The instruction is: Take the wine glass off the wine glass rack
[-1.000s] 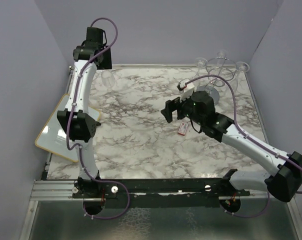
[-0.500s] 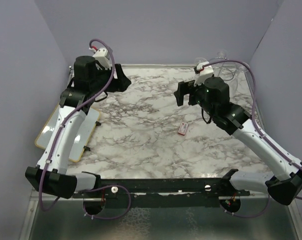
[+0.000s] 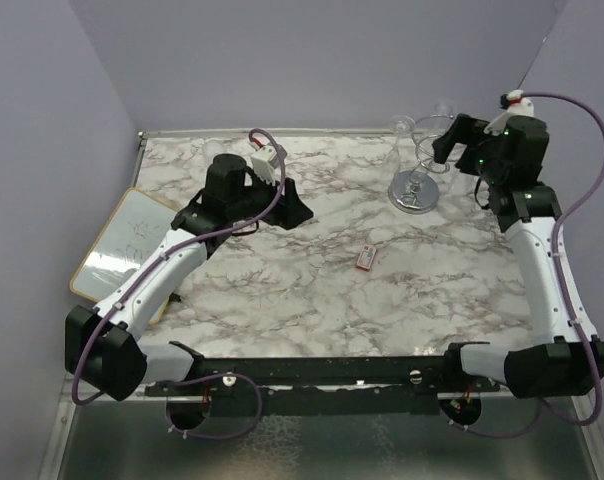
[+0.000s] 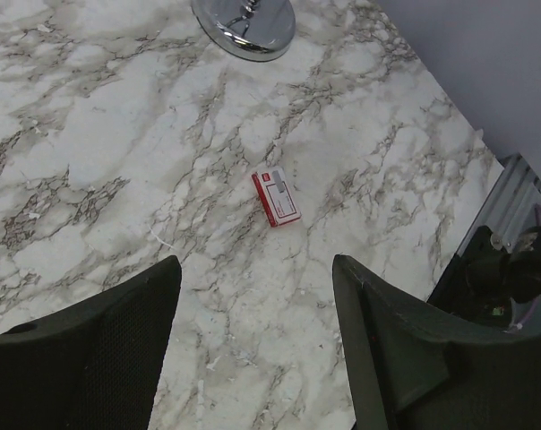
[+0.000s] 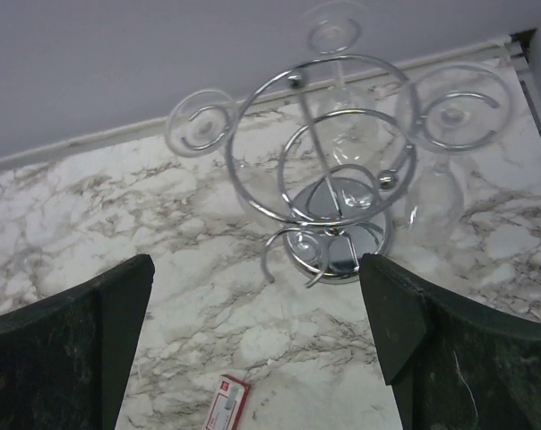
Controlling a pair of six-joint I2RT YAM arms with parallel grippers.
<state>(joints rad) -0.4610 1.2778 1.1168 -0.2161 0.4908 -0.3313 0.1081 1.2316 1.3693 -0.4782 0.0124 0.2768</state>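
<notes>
The wine glass rack (image 3: 419, 170) stands at the back right, a silver wire stand on a round shiny base (image 5: 344, 226) with a wire ring (image 5: 317, 143) on top. Three clear wine glasses hang upside down from it, at the left (image 5: 201, 123), the back (image 5: 335, 38) and the right (image 5: 448, 121). My right gripper (image 3: 450, 140) is open and empty, high above and just right of the rack, which shows between its fingers (image 5: 100, 331). My left gripper (image 3: 294, 206) is open and empty over the table's middle. The left wrist view shows only the rack's base (image 4: 244, 24).
A small red and white box (image 3: 365, 258) lies on the marble table (image 3: 282, 290) in front of the rack, and also shows in the left wrist view (image 4: 277, 198). A whiteboard (image 3: 122, 250) lies at the left edge. Walls close in behind and to the right of the rack.
The left arm swung from the back left corner to the table's middle. The right arm rose and moved from the middle to the back right, above the rack.
</notes>
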